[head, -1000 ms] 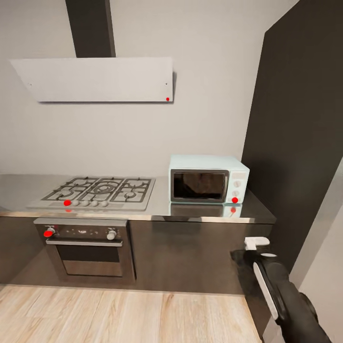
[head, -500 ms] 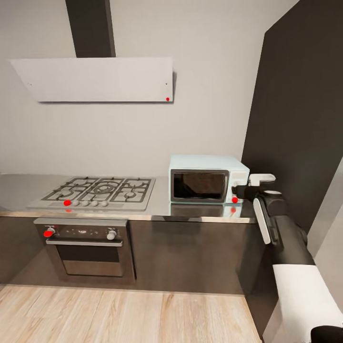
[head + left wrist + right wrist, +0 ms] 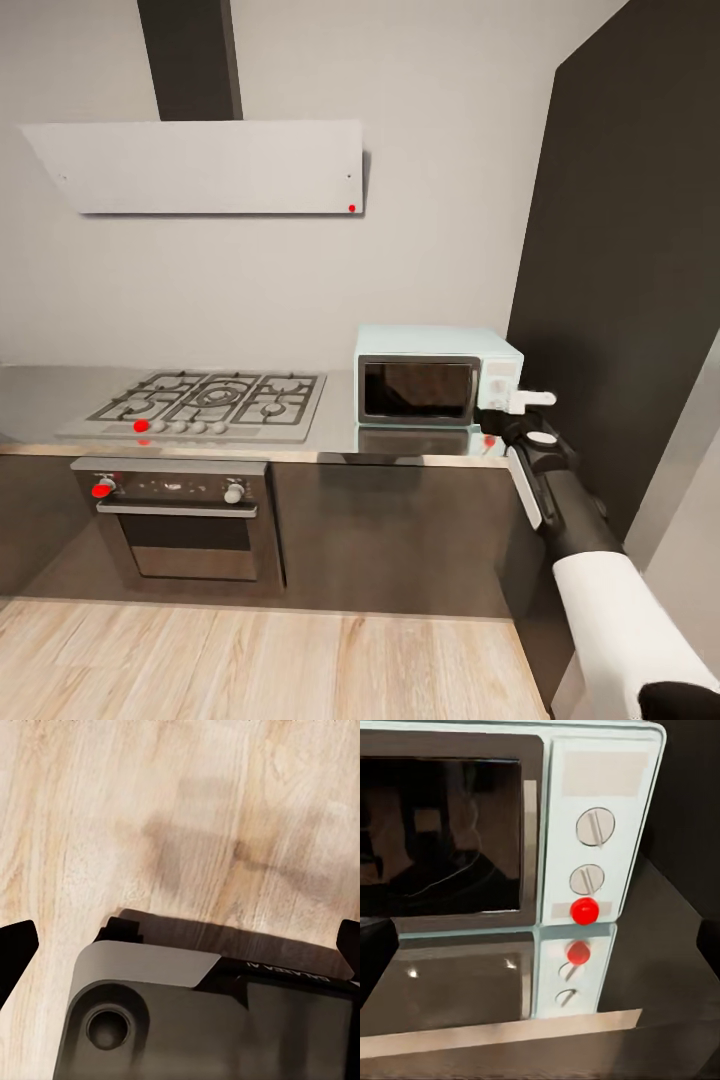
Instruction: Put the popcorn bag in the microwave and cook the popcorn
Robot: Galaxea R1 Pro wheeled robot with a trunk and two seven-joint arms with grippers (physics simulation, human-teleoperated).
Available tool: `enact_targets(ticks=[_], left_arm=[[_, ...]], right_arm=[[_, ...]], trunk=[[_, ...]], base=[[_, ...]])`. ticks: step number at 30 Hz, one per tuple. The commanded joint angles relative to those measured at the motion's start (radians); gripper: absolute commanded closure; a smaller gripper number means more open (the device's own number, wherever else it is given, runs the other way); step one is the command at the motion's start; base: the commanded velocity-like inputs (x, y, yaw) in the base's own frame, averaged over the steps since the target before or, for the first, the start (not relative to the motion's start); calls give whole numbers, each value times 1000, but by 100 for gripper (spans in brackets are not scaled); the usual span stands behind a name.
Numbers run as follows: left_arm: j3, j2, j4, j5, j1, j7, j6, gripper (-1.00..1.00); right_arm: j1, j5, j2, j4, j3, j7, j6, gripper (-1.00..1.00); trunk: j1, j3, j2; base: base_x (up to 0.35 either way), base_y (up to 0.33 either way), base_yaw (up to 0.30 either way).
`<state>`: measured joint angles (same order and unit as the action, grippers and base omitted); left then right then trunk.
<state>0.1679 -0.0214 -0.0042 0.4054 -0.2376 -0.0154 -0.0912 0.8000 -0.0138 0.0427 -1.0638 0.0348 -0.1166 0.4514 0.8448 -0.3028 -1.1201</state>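
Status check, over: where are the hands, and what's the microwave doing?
Right hand at the microwave control panel, fingers apart. Left hand over wood floor, open. Microwave door shut, on countertop. Nothing in the way.

A gas hob [image 3: 205, 400] serves as landmark: a black built-in oven [image 3: 180, 520] sits directly below it, a white extractor hood [image 3: 200, 166] hangs above, and wood flooring [image 3: 260, 660] lies beneath.

Grey steel bench [image 3: 300, 452] along the wall — a gas hob [image 3: 205, 402] sits on its left part, a closed mint-blue microwave [image 3: 436, 376] on its right end.
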Motion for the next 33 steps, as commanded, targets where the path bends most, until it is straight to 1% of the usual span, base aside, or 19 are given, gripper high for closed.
enact_targets(ticks=[1, 7, 9, 11, 13, 15, 17, 19, 21, 25, 33], left_arm=[[8, 0, 2, 11, -1, -2, -4, -100], [8, 0, 2, 16, 0, -2, -3, -100], [8, -1, 3, 14, -1, -3, -1, -100], [8, -2, 3, 15, -1, -3, 0, -100], [8, -2, 3, 15, -1, -3, 2, -100], [8, -2, 3, 15, -1, -3, 5, -100], [8, -1, 3, 15, 0, -4, 5, -100], [8, 0, 3, 16, -1, -4, 5, -100], [8, 0, 3, 16, -1, -3, 6, -100], [7, 0, 3, 22, 0, -2, 4, -100], [5, 3, 3, 24, -1, -2, 3, -100]], right_arm=[[1, -2, 2, 23, 0, -3, -6, -100], [1, 3, 9, 95, 4, 1, -59, -100], [1, 3, 11, 128, 34, 7, -88, -100], [1, 4, 11, 137, 63, 12, -111, -100], [1, 3, 12, 141, 76, 22, -128, -100], [1, 4, 12, 142, 79, 45, -133, -100], [1, 4, 14, 142, 80, 83, -135, -100], [1, 6, 29, 142, 80, 135, -134, -100], [1, 5, 39, 142, 80, 168, -133, -100], [1, 3, 41, 142, 79, 176, -130, -100], [1, -1, 40, 153, 79, 157, -123, -100]], trunk=[[0, -1, -1], [0, -1, -1], [0, -1, -1], [0, -1, -1], [0, -1, -1], [0, -1, -1], [0, -1, -1], [0, -1, -1], [0, -1, -1], [0, -1, -1], [0, -1, -1]], base=[[0, 0, 0], [0, 0, 0], [0, 0, 0], [0, 0, 0], [0, 0, 0], [0, 0, 0], [0, 0, 0], [0, 0, 0], [0, 0, 0], [0, -34, 0], [0, -233, 0]])
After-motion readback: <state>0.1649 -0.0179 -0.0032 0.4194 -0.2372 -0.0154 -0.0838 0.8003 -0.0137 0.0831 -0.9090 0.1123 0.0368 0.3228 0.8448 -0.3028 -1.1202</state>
